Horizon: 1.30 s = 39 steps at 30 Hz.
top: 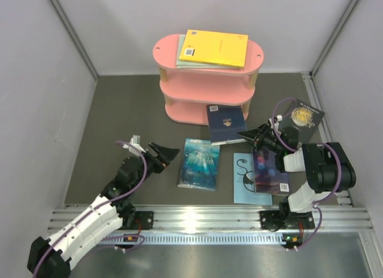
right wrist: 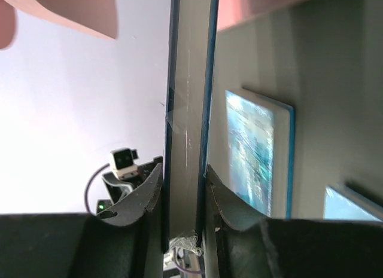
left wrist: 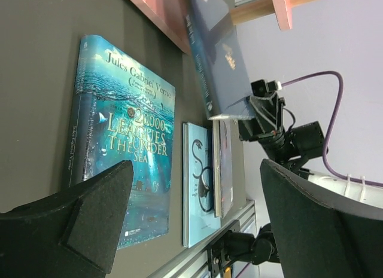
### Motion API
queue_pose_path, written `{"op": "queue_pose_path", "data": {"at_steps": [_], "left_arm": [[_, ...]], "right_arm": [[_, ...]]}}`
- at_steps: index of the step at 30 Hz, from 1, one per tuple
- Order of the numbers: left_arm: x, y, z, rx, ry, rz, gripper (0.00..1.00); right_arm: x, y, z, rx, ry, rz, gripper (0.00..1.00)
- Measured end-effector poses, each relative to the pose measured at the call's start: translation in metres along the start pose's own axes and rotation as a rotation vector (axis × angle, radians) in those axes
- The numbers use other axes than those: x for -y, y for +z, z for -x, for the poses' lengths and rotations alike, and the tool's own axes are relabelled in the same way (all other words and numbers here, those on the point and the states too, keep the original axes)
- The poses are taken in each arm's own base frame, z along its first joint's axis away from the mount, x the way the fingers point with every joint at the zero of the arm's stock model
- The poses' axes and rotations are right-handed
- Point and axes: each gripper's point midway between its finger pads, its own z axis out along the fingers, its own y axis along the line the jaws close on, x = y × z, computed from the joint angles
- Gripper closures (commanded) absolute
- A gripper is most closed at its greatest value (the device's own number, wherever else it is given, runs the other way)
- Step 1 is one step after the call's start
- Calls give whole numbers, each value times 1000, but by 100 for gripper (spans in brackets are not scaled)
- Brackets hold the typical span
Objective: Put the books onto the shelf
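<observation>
Grey matting (top: 119, 110) between pale walls (top: 36, 81) carries the pink shelf (top: 203, 88). Right gripper (top: 243, 135) clamps the navy book (top: 226, 122) just before it; left gripper (top: 169, 153) gapes empty beside the teal book (top: 200, 163).

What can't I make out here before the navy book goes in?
Top view: lower tiers of the pink shelf, hidden under its top board.
Top view: grey-green book, mostly covered by the yellow book.
Top view: light blue book, half under the purple book.
Right wrist: navy book edge-on between the fingers, cover unseen.
</observation>
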Motion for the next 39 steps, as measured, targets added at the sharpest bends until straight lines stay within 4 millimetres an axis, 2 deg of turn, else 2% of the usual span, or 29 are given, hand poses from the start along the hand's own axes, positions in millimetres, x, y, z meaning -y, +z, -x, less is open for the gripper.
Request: {"op": "queue_pose_path", "data": {"at_steps": [5, 8, 13, 17, 29, 30, 32, 34, 35, 36, 37, 38, 39], "left_arm": [[3, 0, 1, 2, 7, -2, 9], [1, 1, 1, 2, 8, 4, 9], [-2, 2, 0, -4, 8, 17, 9], [-2, 2, 0, -4, 8, 17, 10], [-12, 2, -5, -12, 8, 33, 11], [-11, 1, -4, -10, 8, 28, 11], [-8, -1, -3, -5, 8, 15, 11], [-7, -3, -2, 2, 7, 2, 11], [-8, -4, -2, 4, 6, -1, 11], [-8, -5, -2, 6, 6, -6, 11], [-9, -6, -3, 8, 4, -9, 11], [-9, -7, -3, 9, 2, -10, 11], [-11, -7, -4, 9, 1, -9, 11]], "right_arm": [[-22, 7, 21, 26, -18, 62, 100], [-25, 17, 34, 29, -16, 78, 100], [-4, 35, 57, 67, 42, 41, 100], [15, 41, 59, 83, 82, -1, 100], [26, 55, 64, 204, 37, -13, 100], [28, 57, 66, 206, 40, -15, 97], [30, 62, 70, 202, 45, -9, 77], [30, 68, 73, 187, 55, 0, 45], [32, 70, 73, 178, 68, 0, 39], [34, 72, 73, 170, 72, -1, 28], [37, 72, 71, 159, 86, -9, 1], [40, 70, 68, 149, 103, -15, 0], [33, 67, 65, 135, 68, 11, 0]]}}
